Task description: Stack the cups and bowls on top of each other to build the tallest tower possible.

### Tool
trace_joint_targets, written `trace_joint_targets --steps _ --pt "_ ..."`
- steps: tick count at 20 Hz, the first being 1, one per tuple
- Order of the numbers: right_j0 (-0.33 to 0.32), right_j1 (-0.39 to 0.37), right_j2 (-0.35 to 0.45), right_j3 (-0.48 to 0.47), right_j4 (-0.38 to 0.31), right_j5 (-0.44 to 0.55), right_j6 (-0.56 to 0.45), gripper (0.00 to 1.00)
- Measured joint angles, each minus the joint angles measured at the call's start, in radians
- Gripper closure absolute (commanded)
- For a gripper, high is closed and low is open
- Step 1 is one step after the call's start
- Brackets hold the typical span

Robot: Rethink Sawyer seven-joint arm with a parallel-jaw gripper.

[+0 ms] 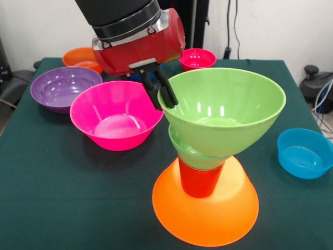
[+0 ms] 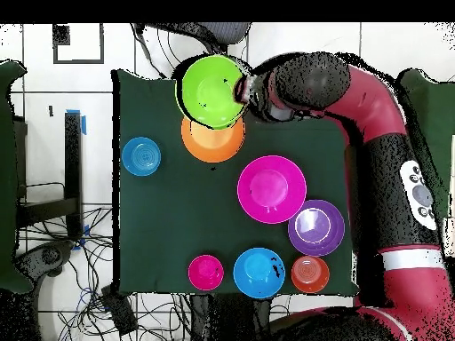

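Green bowl, held by its rim, hangs just over a narrow three-piece tower.

The gripper [image 1: 162, 94] is pinched on the left rim of the large green bowl [image 1: 223, 112], one finger inside the wall and one outside. That bowl is held rim-up just over a smaller green bowl [image 1: 193, 152] that caps the orange-red cup [image 1: 200, 179]. The cup stands on the big orange bowl [image 1: 205, 211], which is turned rim-down as base. The tower's axis runs straight up, just beside the fingers, so letting go likely calls for a clean lift away. In the front view a pink bowl [image 1: 115, 117] lies close beside the arm, with a purple bowl [image 1: 62, 87] beyond it. A blue bowl [image 1: 304, 152] sits well apart on the other side, with bare green tablecloth [image 1: 62, 198] in front.
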Motion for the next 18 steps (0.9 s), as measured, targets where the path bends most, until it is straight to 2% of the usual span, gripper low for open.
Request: trace_joint_targets --steps 6,18 --pt "0.006 0.003 0.000 0.000 0.000 0.047 0.000 1.00" --pt "0.007 0.003 0.000 0.000 -0.003 0.048 0.000 1.00"
